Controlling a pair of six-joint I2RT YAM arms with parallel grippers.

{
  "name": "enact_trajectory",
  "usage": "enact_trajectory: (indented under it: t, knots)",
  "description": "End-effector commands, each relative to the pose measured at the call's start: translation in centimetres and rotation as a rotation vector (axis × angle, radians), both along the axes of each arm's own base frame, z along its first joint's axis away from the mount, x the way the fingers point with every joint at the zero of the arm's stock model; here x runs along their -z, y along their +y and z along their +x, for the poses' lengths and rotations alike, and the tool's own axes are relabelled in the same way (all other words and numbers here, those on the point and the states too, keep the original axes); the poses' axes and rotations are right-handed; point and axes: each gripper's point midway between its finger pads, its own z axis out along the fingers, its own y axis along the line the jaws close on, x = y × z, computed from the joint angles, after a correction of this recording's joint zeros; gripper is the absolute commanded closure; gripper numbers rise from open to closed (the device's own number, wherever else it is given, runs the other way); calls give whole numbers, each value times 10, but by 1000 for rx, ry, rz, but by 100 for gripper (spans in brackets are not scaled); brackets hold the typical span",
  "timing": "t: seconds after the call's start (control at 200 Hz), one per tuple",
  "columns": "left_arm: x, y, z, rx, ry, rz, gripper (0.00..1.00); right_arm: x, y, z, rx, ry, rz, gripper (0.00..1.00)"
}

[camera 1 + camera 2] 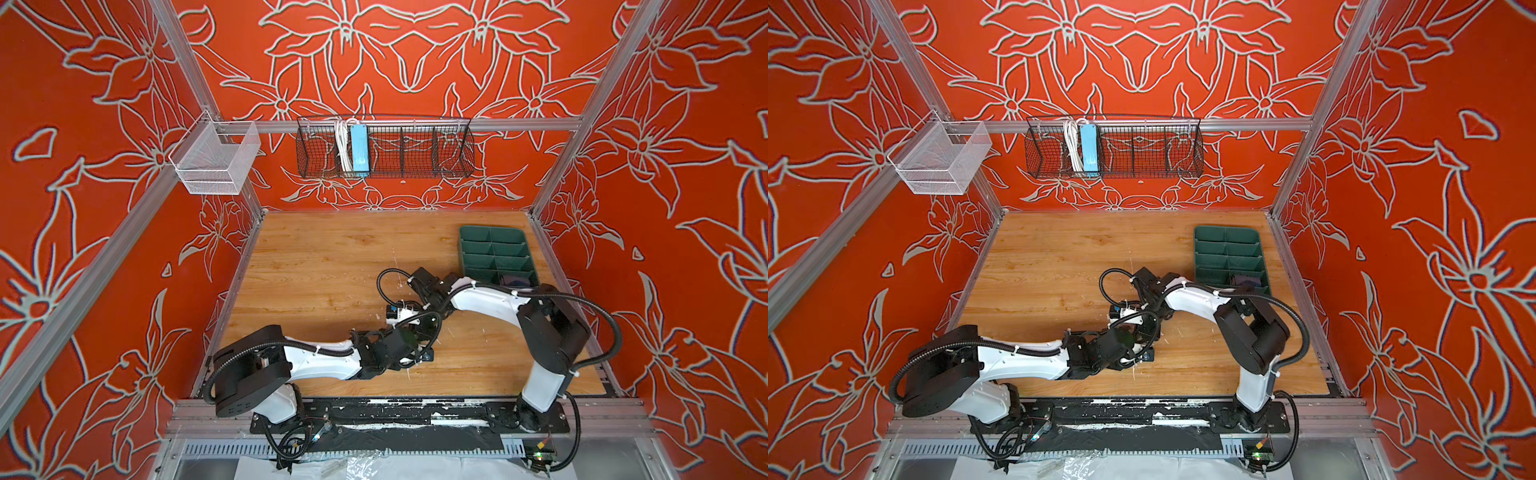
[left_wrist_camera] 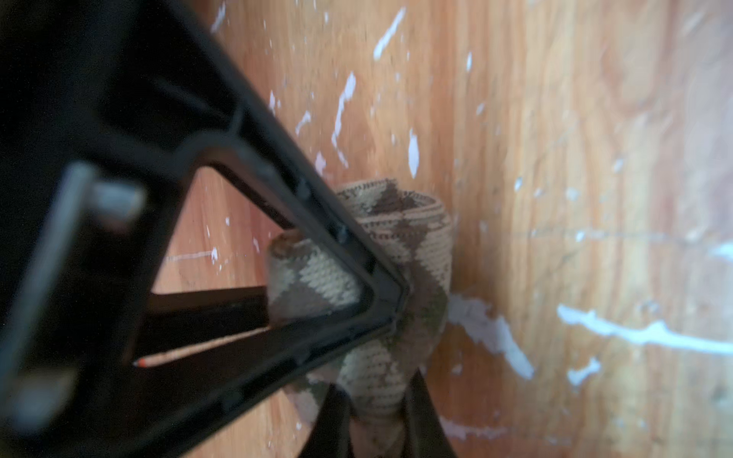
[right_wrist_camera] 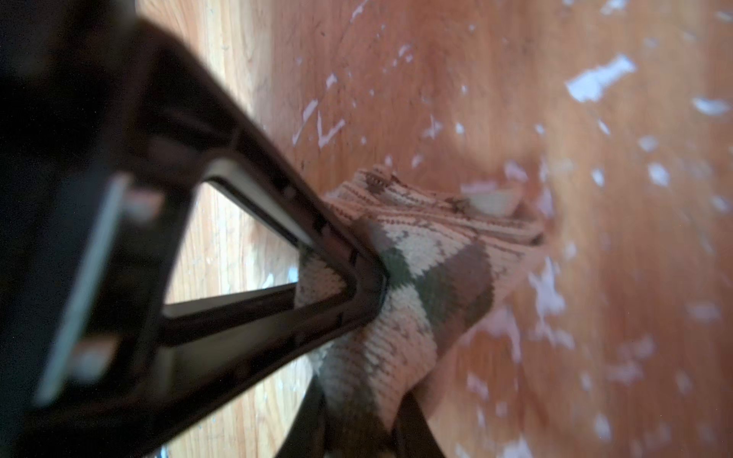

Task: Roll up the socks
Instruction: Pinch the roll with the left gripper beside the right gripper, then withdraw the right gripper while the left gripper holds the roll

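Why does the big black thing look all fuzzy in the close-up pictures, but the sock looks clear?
Left wrist view: the finger is very close to the lens, so it blurs; the sock is sharp. Right wrist view: same, plus the table looks smeared. Both top views: sharp.

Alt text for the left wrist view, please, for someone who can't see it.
The left gripper pinches a bunched beige sock with brown diamonds, seen close up and slightly blurred. Behind it lies a wooden table flecked with white scratches.
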Motion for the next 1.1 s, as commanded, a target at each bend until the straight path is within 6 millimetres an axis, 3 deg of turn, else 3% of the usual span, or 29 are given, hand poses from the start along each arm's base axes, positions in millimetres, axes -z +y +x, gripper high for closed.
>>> enact_trajectory:
  t: [0.0,0.04,0.06,0.21,0.315,0.405,0.54,0.626,0.741,0.936,1.096]
  knots:
    - [37,21,-22,-1,161,112,98,-37,1,9,51,-113,134,42]
    - [40,21,-24,0,179,120,98,-45,-4,12,75,-145,156,8]
    - [41,22,-24,2,185,127,98,-48,-7,14,88,-159,169,2]
    - [47,23,-24,-12,203,154,98,-81,-29,44,283,-331,241,2]
    - [48,24,-29,-5,251,160,99,-114,-64,81,517,-542,258,2]
    - [46,23,-39,13,356,163,98,-156,-102,100,724,-728,297,2]
    - [38,25,-58,37,601,172,96,-207,-140,99,911,-903,410,2]
    - [30,22,-61,31,716,158,96,-226,-137,82,859,-925,502,2]
    - [20,17,-57,7,842,131,95,-225,-109,43,596,-845,571,8]
    - [12,12,-40,-73,1022,117,95,-189,-80,-32,190,-604,553,17]
    - [12,8,-21,-149,1126,103,95,-143,-79,-49,30,-640,348,18]
